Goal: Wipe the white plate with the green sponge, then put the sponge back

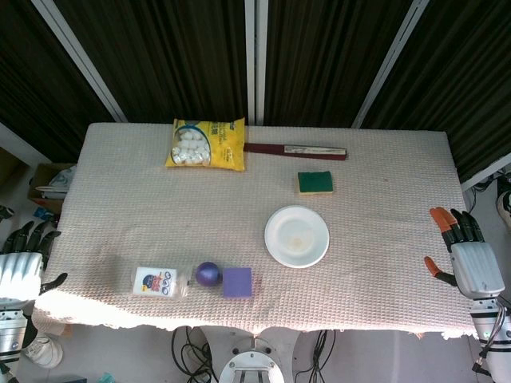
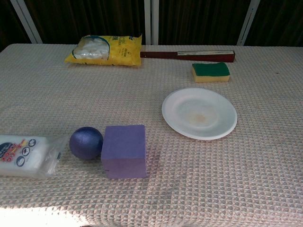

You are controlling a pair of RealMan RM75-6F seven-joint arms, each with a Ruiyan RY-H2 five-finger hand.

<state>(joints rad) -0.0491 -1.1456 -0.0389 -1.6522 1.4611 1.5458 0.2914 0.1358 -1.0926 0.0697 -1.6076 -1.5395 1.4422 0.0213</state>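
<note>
The white plate (image 1: pixel 297 235) (image 2: pixel 199 112) lies right of the table's middle, with a faint brownish smear in its centre. Behind it rests the green sponge (image 1: pixel 315 183) (image 2: pixel 210 72), green side up over a yellow base. My left hand (image 1: pixel 22 259) hangs off the table's left edge, fingers spread and empty. My right hand (image 1: pixel 465 253) hovers off the right edge, orange-tipped fingers apart, holding nothing. Neither hand appears in the chest view.
A yellow bag of white balls (image 1: pixel 206 144) (image 2: pixel 104 49) and a dark red folded fan (image 1: pixel 295 150) (image 2: pixel 187 56) lie at the back. Near the front edge sit a tissue pack (image 1: pixel 159 282) (image 2: pixel 26 155), a purple ball (image 1: pixel 208 274) (image 2: pixel 86 143) and a purple cube (image 1: pixel 237 282) (image 2: pixel 124 150).
</note>
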